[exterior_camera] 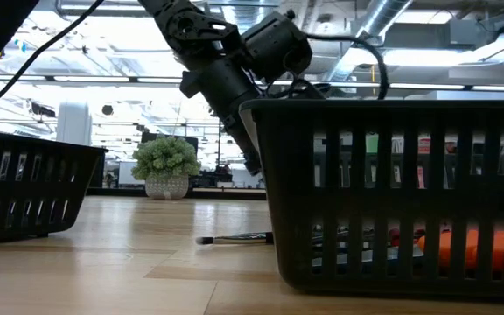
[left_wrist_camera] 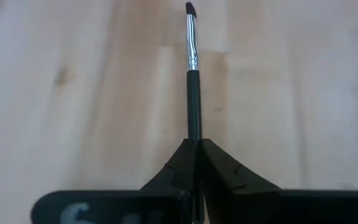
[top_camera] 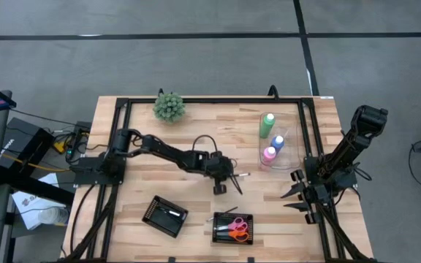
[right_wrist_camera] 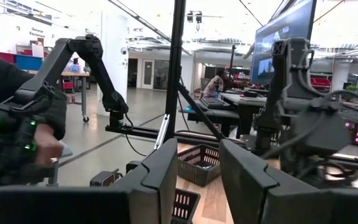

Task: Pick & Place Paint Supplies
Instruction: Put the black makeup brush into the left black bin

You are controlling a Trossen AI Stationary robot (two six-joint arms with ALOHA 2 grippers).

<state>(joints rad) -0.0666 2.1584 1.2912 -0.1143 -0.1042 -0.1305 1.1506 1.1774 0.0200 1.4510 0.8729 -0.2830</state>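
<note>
A thin brush (left_wrist_camera: 193, 68) is clamped in the closed left pincer (top_camera: 229, 183) over mid-worktop (top_camera: 196, 204). The right pincer (top_camera: 295, 196), parted and empty, is parked at the worktop's right edge; the brush's handle end is hidden.

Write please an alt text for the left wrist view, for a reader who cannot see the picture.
The left gripper is shut on a thin dark-handled brush, which points straight away from the camera over the pale wooden table. The brush has a silver ferrule and a small dark tip, and nothing else shows on the wood.
</note>
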